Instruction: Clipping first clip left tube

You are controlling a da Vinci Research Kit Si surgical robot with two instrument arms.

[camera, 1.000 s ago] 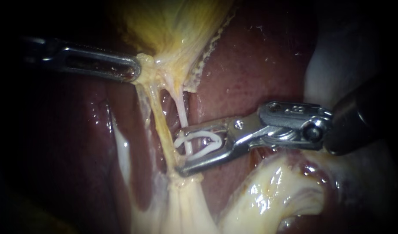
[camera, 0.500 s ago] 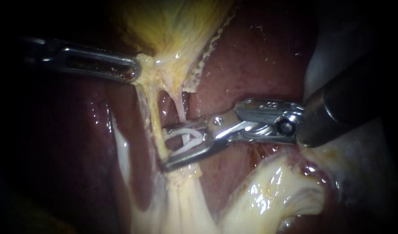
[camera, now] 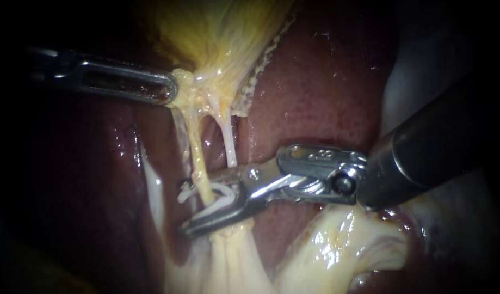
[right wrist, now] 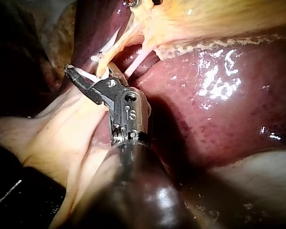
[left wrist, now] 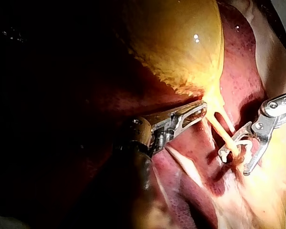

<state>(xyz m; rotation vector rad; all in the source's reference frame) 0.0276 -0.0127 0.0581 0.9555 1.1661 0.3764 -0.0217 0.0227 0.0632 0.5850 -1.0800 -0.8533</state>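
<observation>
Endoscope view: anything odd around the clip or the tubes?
Nothing stands out. The white clip sits between the jaws of the right instrument and straddles the left tube, not yet closed. The left instrument grips the gallbladder at its narrow end. No tear or leak shows.

There are two instruments in all: the left instrument (camera: 171, 91), which comes in from the left, and the right instrument (camera: 198, 206), which comes in from the right. Between them I count two tubes running side by side, the yellowish left tube (camera: 198, 160) and the paler right tube (camera: 229, 144), and only one clip (camera: 221, 202), a white one. Of the organs there is one gallbladder (camera: 217, 32) and one liver (camera: 315, 92).
</observation>
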